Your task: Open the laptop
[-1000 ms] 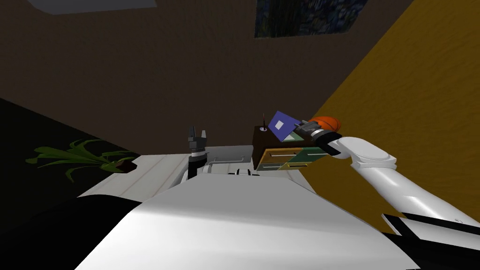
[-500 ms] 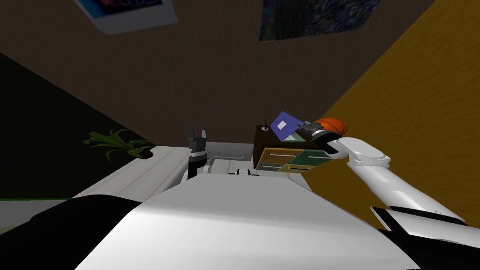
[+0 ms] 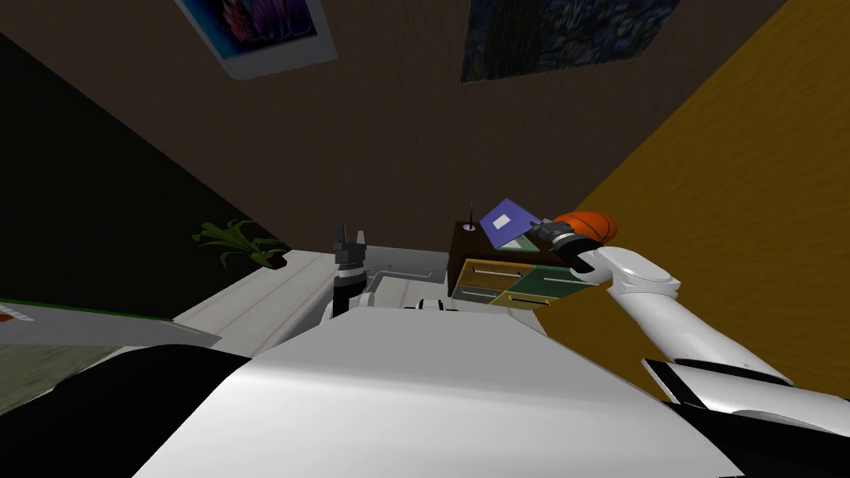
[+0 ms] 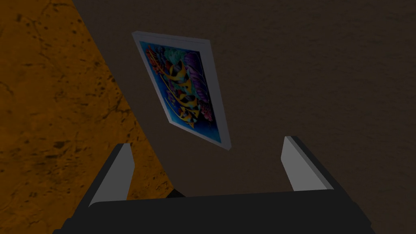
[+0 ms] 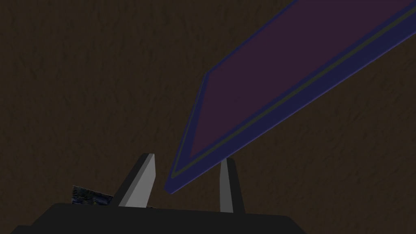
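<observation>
Right wrist: laptop lid (image 5: 284, 81) corner between end effector (image 5: 187, 159)

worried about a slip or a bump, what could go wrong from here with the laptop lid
The right claw is open around only a corner of the lid, so it may slip free and the lid would drop. The ball sits close beside the claw, so a wide swing while lifting could knock it away.
</observation>
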